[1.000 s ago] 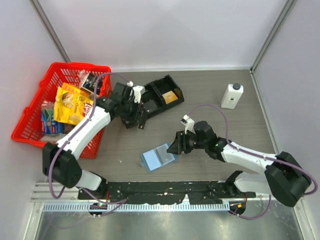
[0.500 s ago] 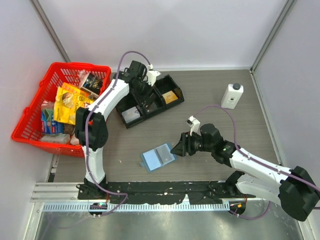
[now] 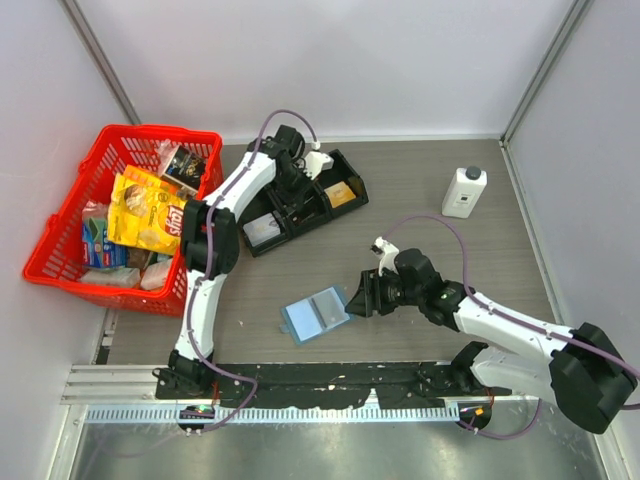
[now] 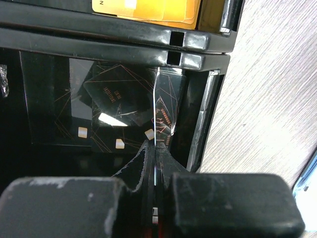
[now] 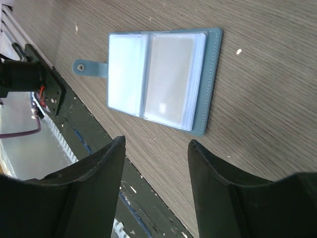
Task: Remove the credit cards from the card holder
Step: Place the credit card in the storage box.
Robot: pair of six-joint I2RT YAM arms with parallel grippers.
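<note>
Left claw (image 4: 154,148) is pinched shut on a thin dark card (image 4: 166,116). The card stands on its edge between the two fingers. It is over the middle box of the black tray (image 4: 99,37). I cannot tell if it touches the tray. Another dark card (image 4: 111,96) lies flat in that same box. A yellow card (image 4: 148,7) lies in the next box.

The right claw (image 5: 157,144) is partly open and holds nothing. It hangs low over the table (image 5: 257,99), just beside the blue holder (image 5: 205,84). The holder lies flat and open on the table, near the front edge. A pale card (image 5: 168,79) sits in one half of it. The other half looks whitish, and I cannot tell if a card is in there.

A red basket (image 3: 150,130) full of packs stands on the left. A white bottle (image 3: 464,192) stands far off on the right.
</note>
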